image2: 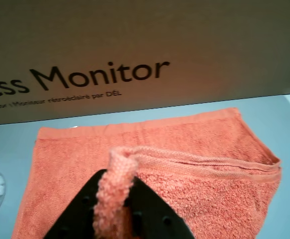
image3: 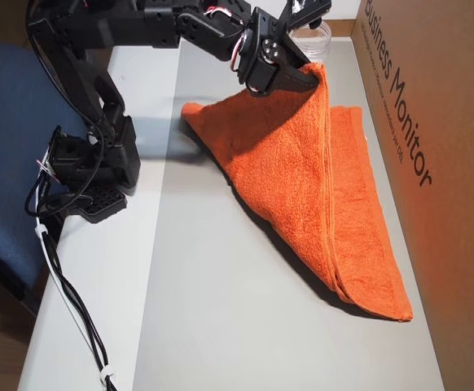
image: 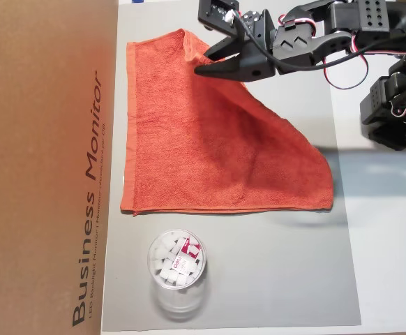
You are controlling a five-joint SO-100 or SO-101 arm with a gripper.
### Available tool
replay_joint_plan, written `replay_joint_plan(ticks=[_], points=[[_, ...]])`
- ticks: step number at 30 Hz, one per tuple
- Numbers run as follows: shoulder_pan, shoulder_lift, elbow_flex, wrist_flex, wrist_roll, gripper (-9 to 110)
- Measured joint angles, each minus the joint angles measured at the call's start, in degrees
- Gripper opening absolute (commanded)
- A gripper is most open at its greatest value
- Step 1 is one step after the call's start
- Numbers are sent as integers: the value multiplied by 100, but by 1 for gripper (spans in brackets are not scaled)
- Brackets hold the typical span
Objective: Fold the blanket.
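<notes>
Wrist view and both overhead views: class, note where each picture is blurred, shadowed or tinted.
Wrist view: the gripper and the blanket corner it pinches are soft, too close for focus. An overhead view: the clear jar is smeared at its lower rim; an orange tint falls on the cardboard box. The other overhead view: the arm shadows the blanket.

A brown cardboard box [image: 46, 167] printed "Business Monitor" is standing just beyond the jaws. A clear plastic jar [image: 177, 269] of white pieces is sitting well off to their side. A grey mat [image: 259, 279] is lying beneath them.
</notes>
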Motion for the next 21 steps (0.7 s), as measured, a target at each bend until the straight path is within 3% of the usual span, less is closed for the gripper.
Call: replay_joint_plan(ticks=[21], points=[[-606,-1863,-1600,0,35,0]])
